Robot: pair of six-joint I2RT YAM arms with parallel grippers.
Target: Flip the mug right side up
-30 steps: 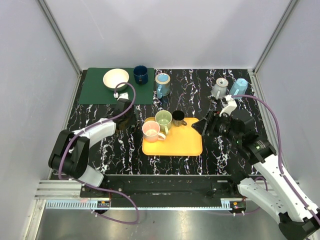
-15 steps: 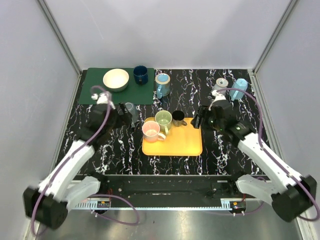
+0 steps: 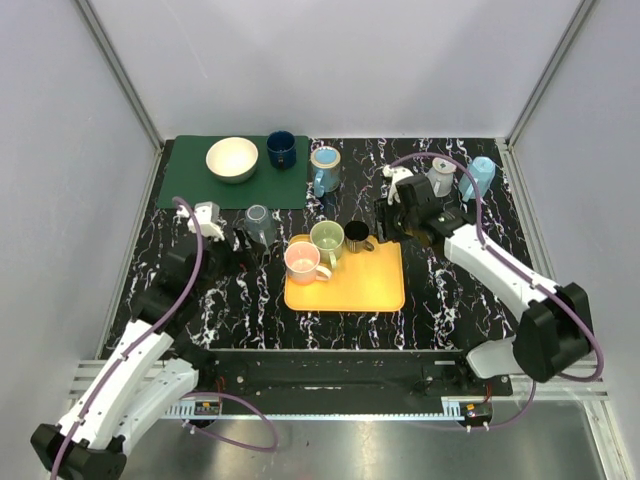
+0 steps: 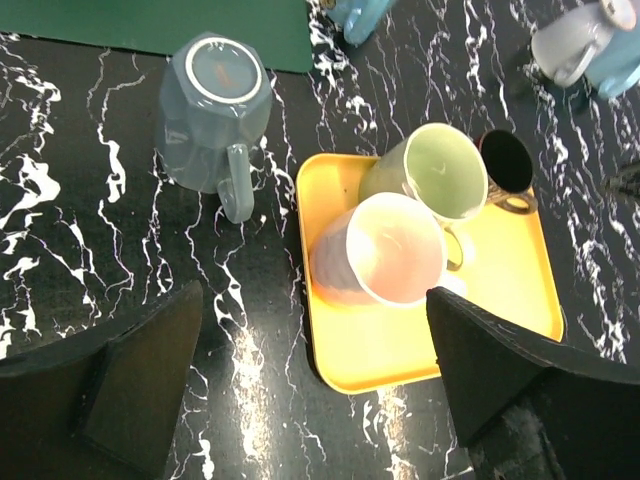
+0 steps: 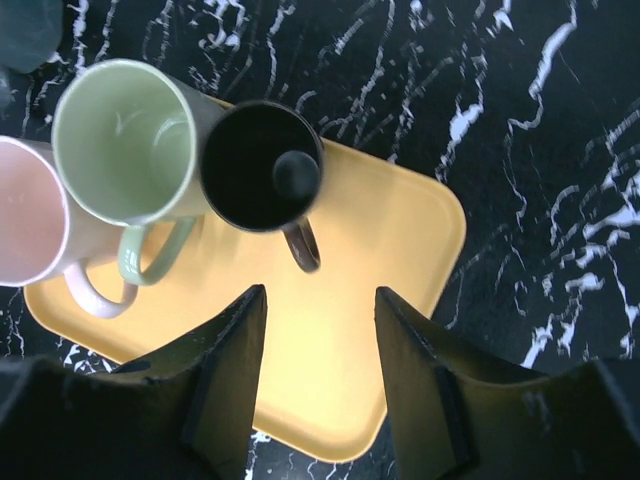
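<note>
Left wrist, upside-down mug (image 4: 215, 110) fwd of left gripper (image 4: 312, 296), apart, jaws wide

White arm shells (image 3: 500, 270), black joints (image 3: 548, 330), purple cables (image 3: 272, 420), black wedge fingers (image 5: 225, 370).

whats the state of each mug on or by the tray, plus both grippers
pink mug: upright on the tray, empty
green mug: upright on the tray, empty
black mug: upright on the tray
clear mug: standing on the table beside the tray, not held; upside down
left gripper: open, holding nothing
right gripper: open, holding nothing, above the tray
</note>
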